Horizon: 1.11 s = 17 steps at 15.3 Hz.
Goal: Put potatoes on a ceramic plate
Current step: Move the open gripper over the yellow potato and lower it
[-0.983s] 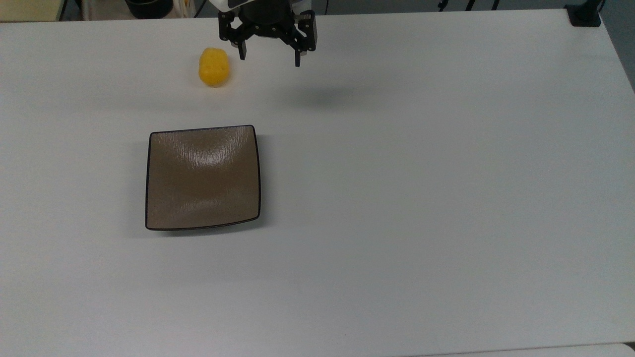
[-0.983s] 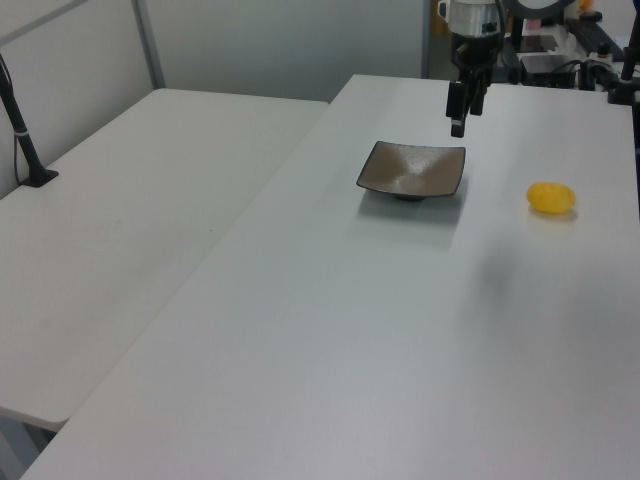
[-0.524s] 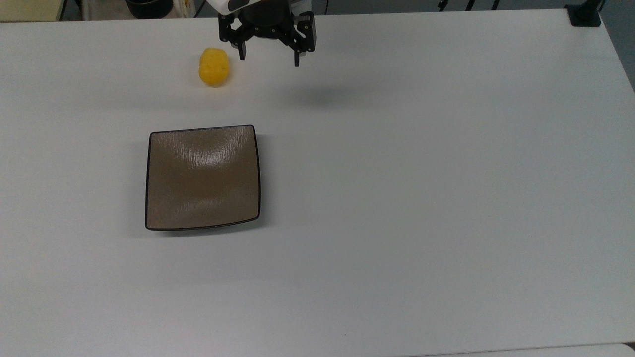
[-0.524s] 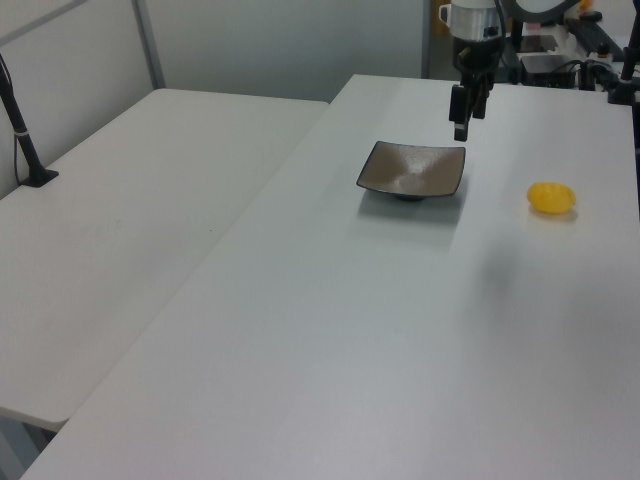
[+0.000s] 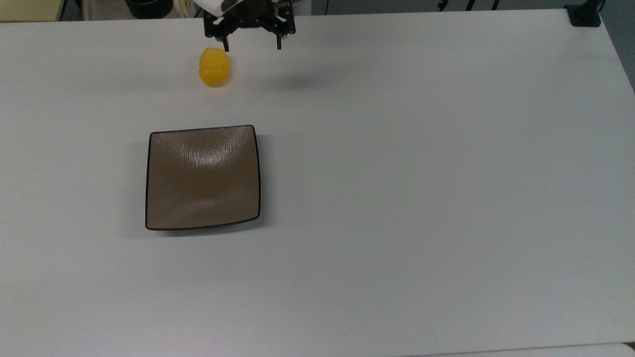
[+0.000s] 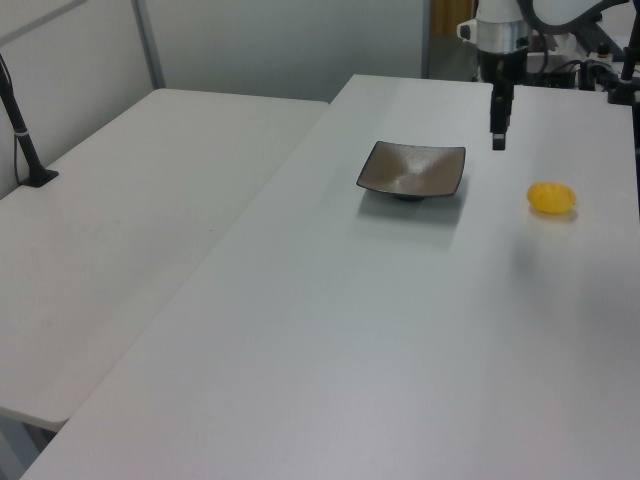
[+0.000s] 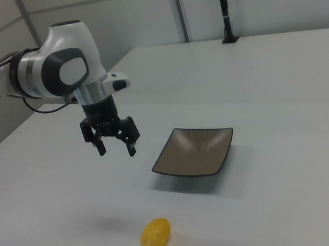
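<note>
Top view: black two-finger gripper has shifted toward the top view's left and upper edge since the earlier frames; jaws spread wide, holding nothing. Its nearer fingertip now sits just above the bright yellow, dimpled, egg-shaped toy potato, which lies on the white worktop, unmoved. Square glossy brown ceramic plate with thin black rim lies below the potato, apart from it, bare and unchanged.

Left view: gripper has moved toward the left view's right, now hanging between plate and potato, above the worktop.

Right view: gripper hangs open in the air, above and behind the potato; plate lies to the right view's right
</note>
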Each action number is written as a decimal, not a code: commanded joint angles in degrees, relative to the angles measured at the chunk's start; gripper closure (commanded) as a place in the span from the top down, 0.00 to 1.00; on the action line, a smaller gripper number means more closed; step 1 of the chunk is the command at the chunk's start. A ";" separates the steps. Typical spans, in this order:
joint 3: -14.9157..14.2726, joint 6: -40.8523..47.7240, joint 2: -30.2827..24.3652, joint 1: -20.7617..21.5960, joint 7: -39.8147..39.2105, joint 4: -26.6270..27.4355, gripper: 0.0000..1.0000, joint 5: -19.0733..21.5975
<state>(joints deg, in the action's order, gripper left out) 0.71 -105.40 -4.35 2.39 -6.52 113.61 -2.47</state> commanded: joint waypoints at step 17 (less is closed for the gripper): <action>-0.45 -13.07 -2.51 -13.02 -5.17 19.90 1.00 -0.35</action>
<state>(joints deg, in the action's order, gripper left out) 0.47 -115.78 -8.48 -9.17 -10.74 132.26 -2.47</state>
